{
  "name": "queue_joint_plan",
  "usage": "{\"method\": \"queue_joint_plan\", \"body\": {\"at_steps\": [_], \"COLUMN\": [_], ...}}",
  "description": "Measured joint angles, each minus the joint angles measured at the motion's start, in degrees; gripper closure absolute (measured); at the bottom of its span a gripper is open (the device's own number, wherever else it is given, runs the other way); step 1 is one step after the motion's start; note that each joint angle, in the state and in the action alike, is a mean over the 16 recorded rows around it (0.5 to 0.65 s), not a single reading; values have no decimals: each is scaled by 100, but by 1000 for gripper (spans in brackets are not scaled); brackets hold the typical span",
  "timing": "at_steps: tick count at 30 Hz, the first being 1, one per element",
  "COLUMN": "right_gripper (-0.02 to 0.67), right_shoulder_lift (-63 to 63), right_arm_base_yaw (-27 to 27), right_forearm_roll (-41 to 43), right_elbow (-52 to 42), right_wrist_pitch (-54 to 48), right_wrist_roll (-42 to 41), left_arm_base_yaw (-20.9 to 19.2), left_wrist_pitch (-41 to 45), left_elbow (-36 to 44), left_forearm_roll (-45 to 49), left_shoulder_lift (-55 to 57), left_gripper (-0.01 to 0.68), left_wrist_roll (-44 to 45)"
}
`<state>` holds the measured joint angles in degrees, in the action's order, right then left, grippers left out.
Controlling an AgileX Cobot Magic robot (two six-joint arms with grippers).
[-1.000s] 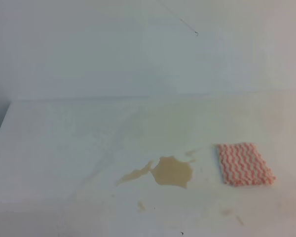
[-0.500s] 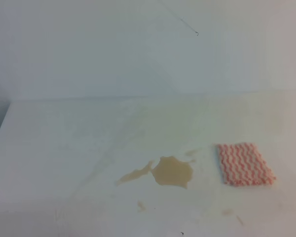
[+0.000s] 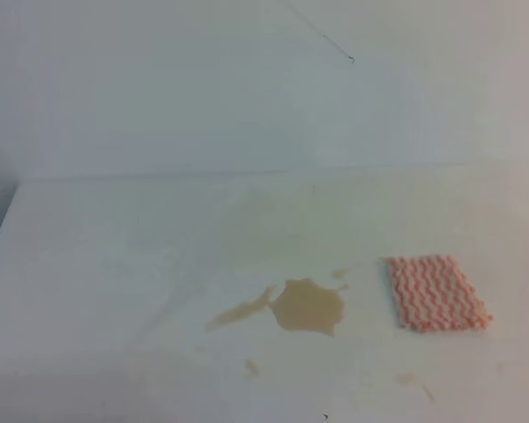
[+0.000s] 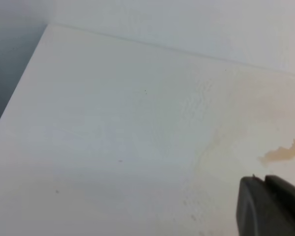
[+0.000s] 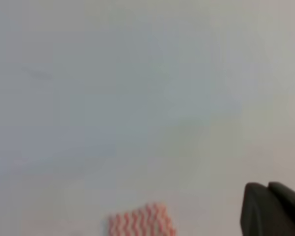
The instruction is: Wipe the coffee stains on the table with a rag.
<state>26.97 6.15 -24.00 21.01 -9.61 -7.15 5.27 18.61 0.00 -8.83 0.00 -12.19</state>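
On the white table [image 3: 115, 264] lies a tan-brown coffee stain [image 3: 309, 307] with a thin tail running left, and a few tiny droplets [image 3: 251, 367] around it. The pink-and-white zigzag rag [image 3: 436, 293] lies flat just right of the puddle, apart from it. Neither gripper shows in the high view. In the left wrist view my left gripper [image 4: 263, 178] sits at the bottom right, its dark fingers together, with the stain's tail [image 4: 282, 154] just beyond. My right gripper [image 5: 268, 185] is shut and holds nothing, above the table with the rag [image 5: 141, 221] at the lower edge.
A pale wall [image 3: 247, 88] rises behind the table's far edge. The table's left edge [image 4: 19, 93] drops off to a dark floor. A faint brownish smear [image 3: 282, 220] marks the tabletop behind the puddle.
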Motion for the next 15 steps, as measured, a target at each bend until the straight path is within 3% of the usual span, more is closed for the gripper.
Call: {"method": "queue_joint_plan", "body": {"at_steps": [7,15], "right_gripper": [652,652], "right_shoulder_lift": [1308,2165], "right_arm_base_yaw": [0,0], "right_forearm_roll": [-365,-798], "right_elbow": [777,998], "right_wrist_pitch": [-460,-84], "right_wrist_roll": [4,-236], "left_arm_base_yaw": [0,0], "left_wrist_pitch": [0,6], "left_elbow": [0,0], "left_forearm_roll": [0,0], "left_shoulder_lift": [0,0], "left_gripper": [674,674], "left_wrist_roll": [0,0]}}
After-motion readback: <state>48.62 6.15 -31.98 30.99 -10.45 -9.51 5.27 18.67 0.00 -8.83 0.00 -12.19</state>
